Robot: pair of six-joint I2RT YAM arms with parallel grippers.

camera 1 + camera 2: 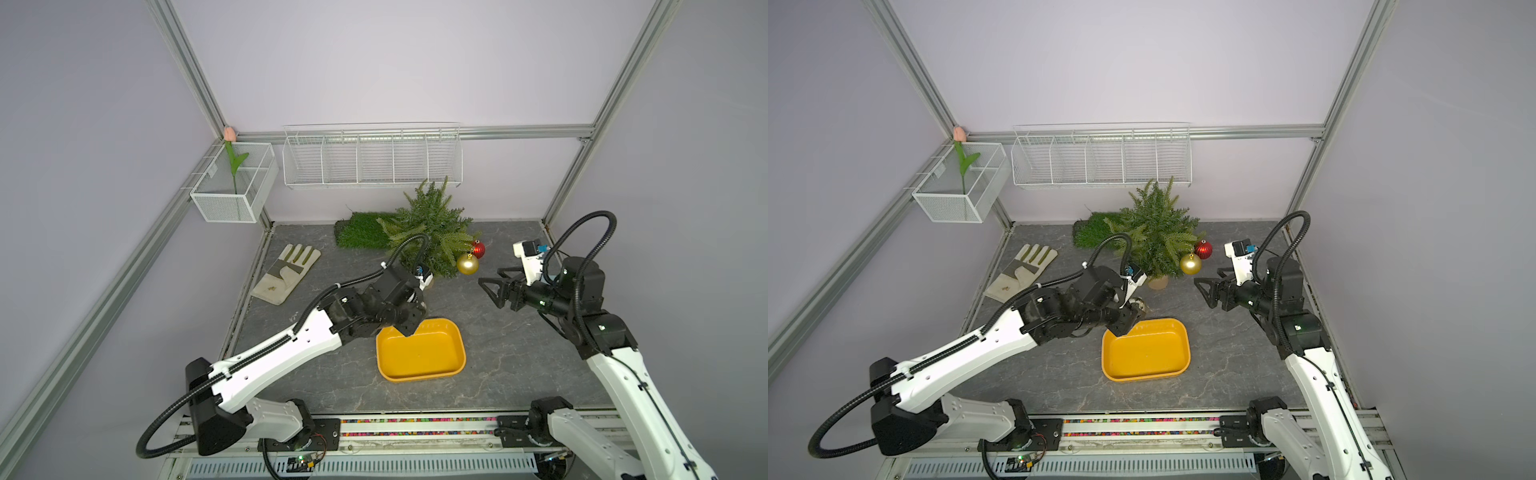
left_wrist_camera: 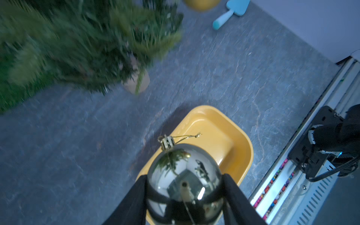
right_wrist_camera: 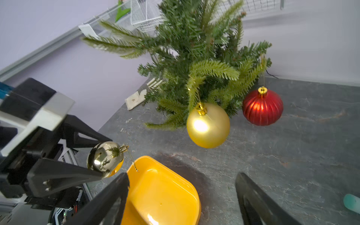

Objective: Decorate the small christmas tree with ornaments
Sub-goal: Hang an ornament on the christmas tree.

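Now the left gripper [image 2: 184,183] has its jaws clamped on the mirror-like bauble [image 3: 105,158], held over the yellow tray's [image 1: 419,376] rim. Behind it stands the small christmas tree [image 1: 432,224]. The matte gold bauble [image 1: 467,264] and red ribbed bauble [image 1: 478,249] hang from its branches nearest the right gripper [image 3: 182,174], whose jaws are wide and empty. Ornament 3 of 3 seems in hand; next, its slack cord needs hooking over a free branch tip.

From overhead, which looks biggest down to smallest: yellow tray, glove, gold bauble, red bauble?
In a top view:
1. yellow tray
2. glove
3. gold bauble and red bauble, nearly alike; gold may just be nearer.
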